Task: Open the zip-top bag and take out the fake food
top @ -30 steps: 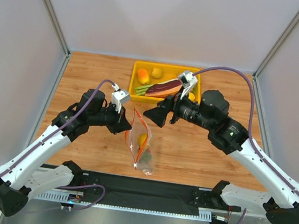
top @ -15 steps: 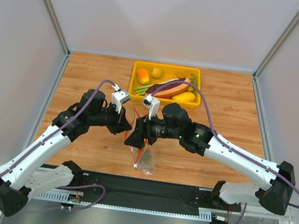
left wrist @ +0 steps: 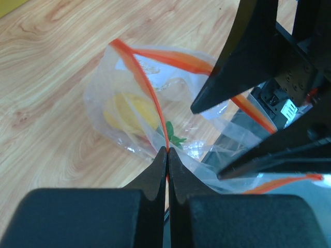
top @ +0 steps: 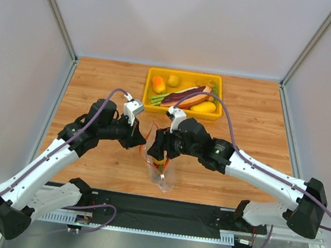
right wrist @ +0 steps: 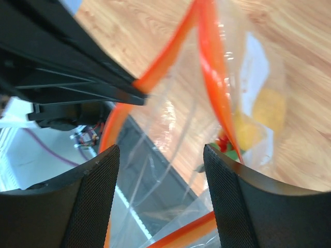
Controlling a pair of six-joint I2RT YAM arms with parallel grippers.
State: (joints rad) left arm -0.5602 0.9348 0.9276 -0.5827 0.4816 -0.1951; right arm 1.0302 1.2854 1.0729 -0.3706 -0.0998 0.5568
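Left tool (left wrist: 166,155) clenched on orange zip strip (left wrist: 138,70), holding bag (top: 160,174) upright so mouth gapes. Right tool (right wrist: 161,155) closing, jaws spread astride open mouth, likely going for yellow fruit (left wrist: 129,111) inside. Bag between arms, near table (top: 98,86) edge.

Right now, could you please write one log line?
left fingers: shut on zip-top bag | right fingers: open at its mouth | fake food: inside
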